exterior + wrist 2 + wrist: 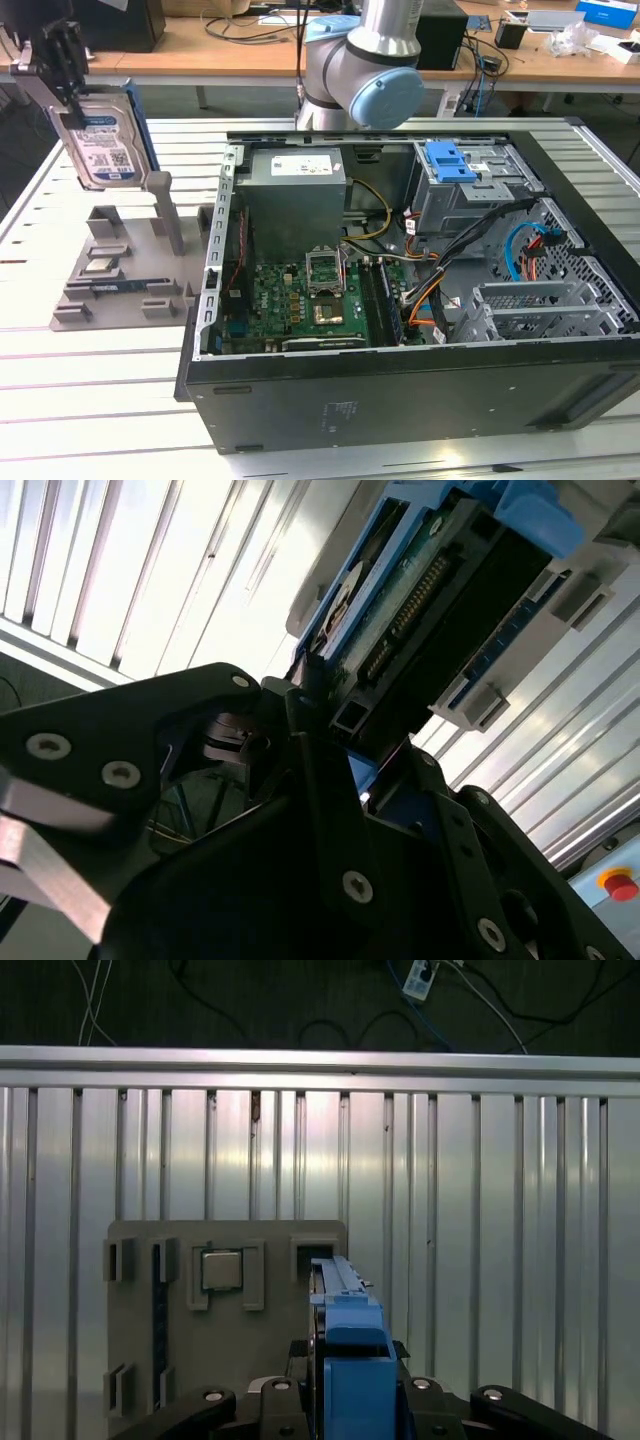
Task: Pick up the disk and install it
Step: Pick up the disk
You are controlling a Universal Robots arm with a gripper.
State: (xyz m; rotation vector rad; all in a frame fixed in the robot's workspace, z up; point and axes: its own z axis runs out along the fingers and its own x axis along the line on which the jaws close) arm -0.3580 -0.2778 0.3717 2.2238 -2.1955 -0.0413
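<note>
Nearest, the open case (400,400) holds a motherboard (300,300) and a drive cage (470,200). Upper left in the exterior view, the tool (68,95) is clamped on the disk (102,145), over a grey fixture (120,285).

Bright, even overhead light, hard white glare on the slatted table (150,570) in the second wrist view, gripper (345,730) a dark silhouette against it, dim underside of the held disk
</note>
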